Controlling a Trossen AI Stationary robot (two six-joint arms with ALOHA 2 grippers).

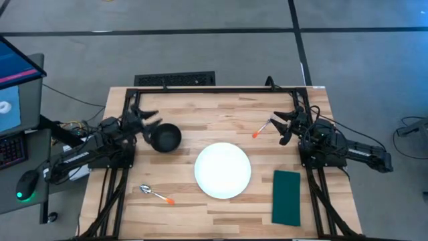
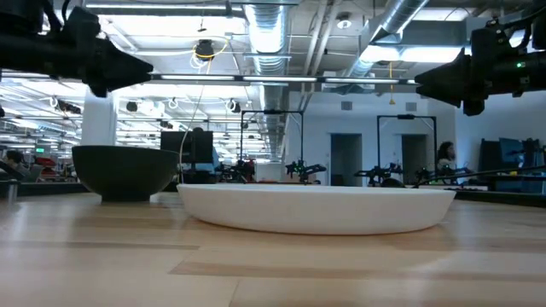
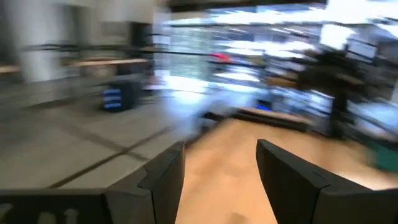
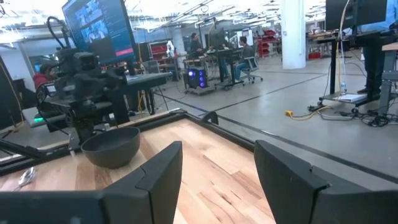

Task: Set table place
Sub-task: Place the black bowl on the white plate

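The white plate (image 1: pixel 223 170) lies at the table's middle, and it also shows in the low view (image 2: pixel 316 207). The black bowl (image 1: pixel 165 138) stands upright on its base to the plate's far left (image 2: pixel 125 173). My left gripper (image 1: pixel 151 122) (image 2: pixel 111 66) is open, raised above and just left of the bowl, touching nothing. The fork (image 1: pixel 262 129), orange end toward the plate, lies flat at the far right. My right gripper (image 1: pixel 283 128) is open and raised (image 2: pixel 444 85), just right of the fork. The spoon (image 1: pixel 155 194) lies near left. The green napkin (image 1: pixel 287 197) lies near right.
Black frame rails (image 1: pixel 200 90) run along the table's far edge and down both sides. A monitor and keyboard (image 1: pixel 13 100) stand off the table's left. Bare wood (image 1: pixel 221 114) lies between the bowl and the fork.
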